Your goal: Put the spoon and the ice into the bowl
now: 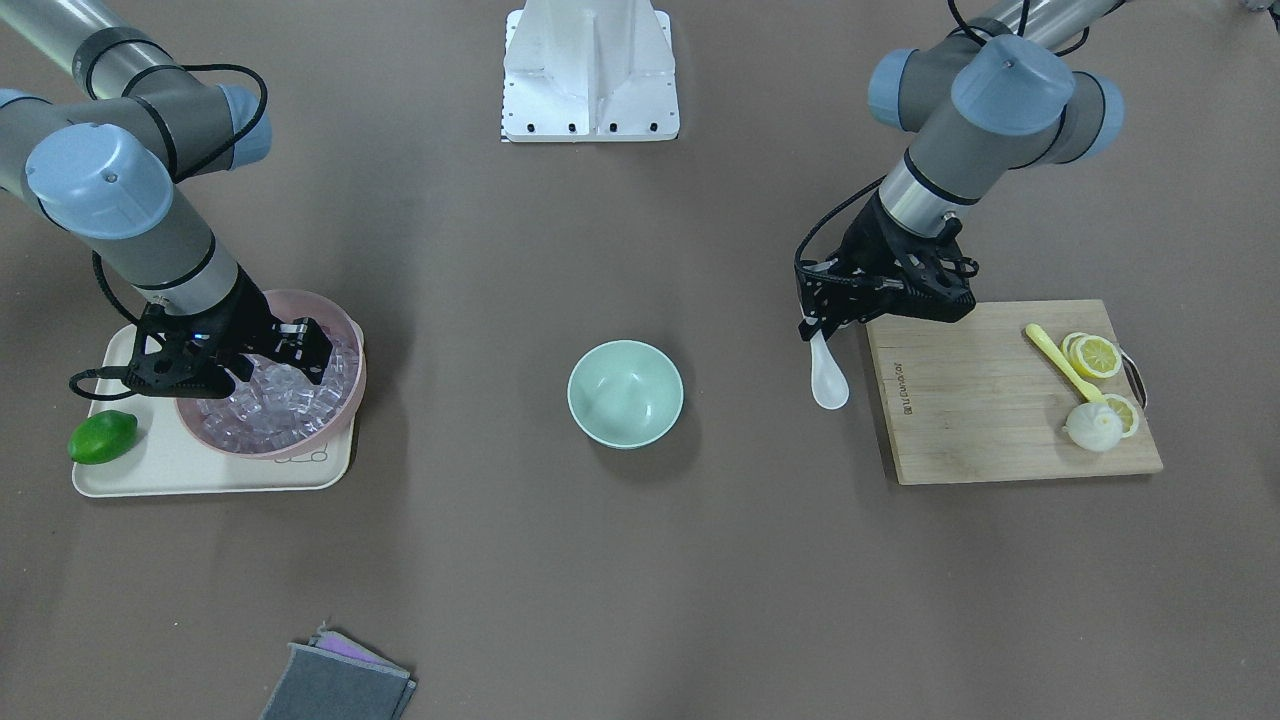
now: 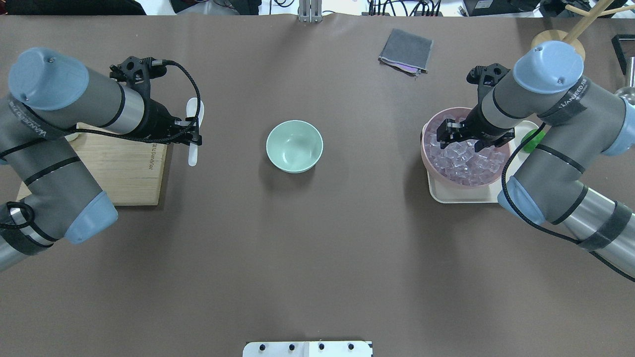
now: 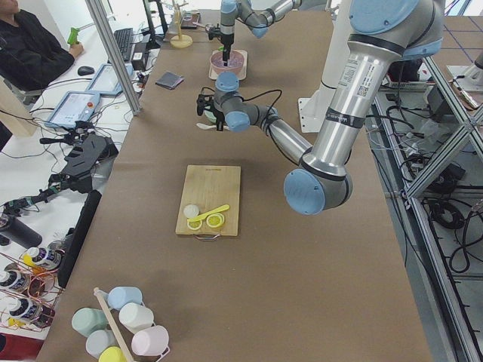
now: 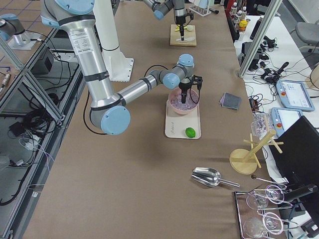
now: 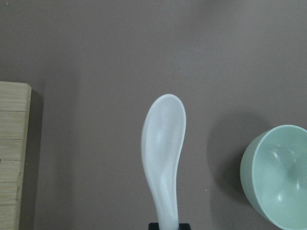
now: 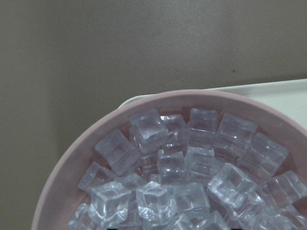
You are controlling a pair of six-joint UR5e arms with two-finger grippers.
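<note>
spoon (image 1: 829,378) clamped by its handle in left gripper (image 1: 810,325), between cutting board (image 1: 980,400) and green bowl (image 1: 625,392), touching neither. we see right gripper (image 1: 308,355) down at the ice (image 1: 270,410) in the pink bowl (image 1: 355,335) on tray (image 1: 170,465); grip state: wide open, holding nothing yet; cannot tell if closing.

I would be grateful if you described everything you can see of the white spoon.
The spoon is a glossy white soup spoon, ceramic-looking, with a deep oval scoop and a short curved handle. The left gripper is shut on the handle end and holds it roughly level, hollow side up, scoop pointing away from the robot. It hangs over the table between the cutting board and the mint-green bowl, touching neither.
</note>
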